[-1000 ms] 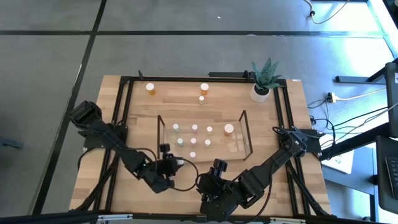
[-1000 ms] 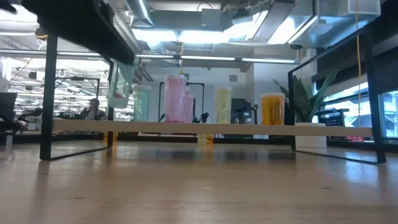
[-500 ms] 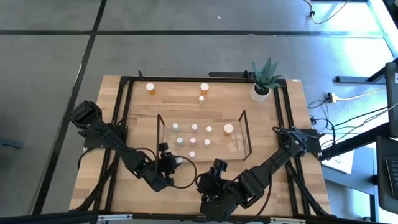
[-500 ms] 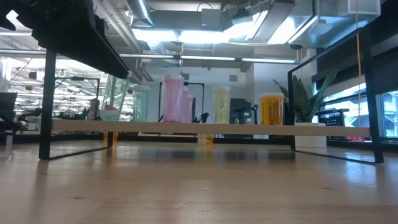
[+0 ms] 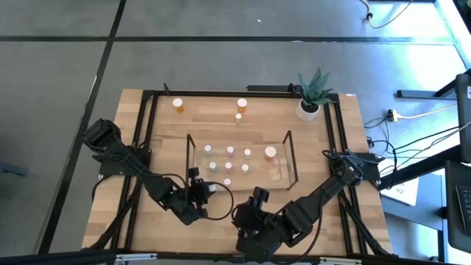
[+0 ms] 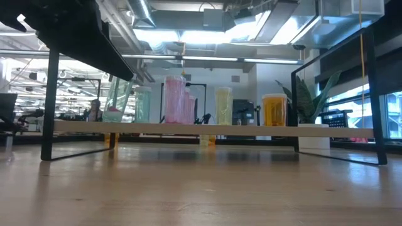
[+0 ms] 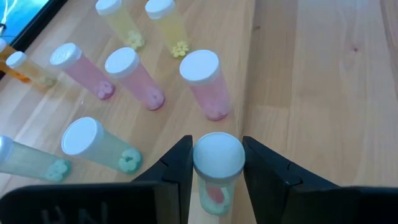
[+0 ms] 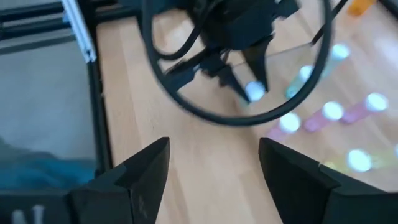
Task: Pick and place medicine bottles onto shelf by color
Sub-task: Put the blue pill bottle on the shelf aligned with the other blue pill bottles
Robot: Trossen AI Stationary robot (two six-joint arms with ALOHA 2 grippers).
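The shelf [image 5: 288,149], a clear rack with black end frames, stands mid-table and carries several bottles in rows: greenish [image 5: 208,149], pink [image 5: 230,151], yellowish [image 5: 248,153] and one orange [image 5: 271,152]. They stand upright on its board [image 6: 207,129]. My left gripper [image 5: 208,189] is shut on a greenish, white-capped bottle [image 7: 217,163] at the shelf's near left corner, next to a standing pink bottle [image 7: 205,84]. My right gripper [image 5: 257,197] hangs open near the table's near edge, with nothing between its fingers [image 8: 149,165]. My left gripper pinches the greenish bottle's body just under its white cap [image 7: 210,190] between its two fingers, one on each side. The fingers slant down from the table's near left. The bottle [image 6: 116,100] sits tilted in the hold; whether its base touches the shelf board, I cannot tell.
Two orange bottles [image 5: 178,104] [image 5: 242,104] and a small one [image 5: 238,116] stand on the table beyond the shelf. A white plant pot [image 5: 307,109] sits at the far right. Black frame rails [image 5: 145,132] run along the table's sides.
My left gripper has sunk a little toward the shelf's board and rolled slightly, still shut on the greenish bottle. In the low view the bottle now hangs lower, close over the board's left end.
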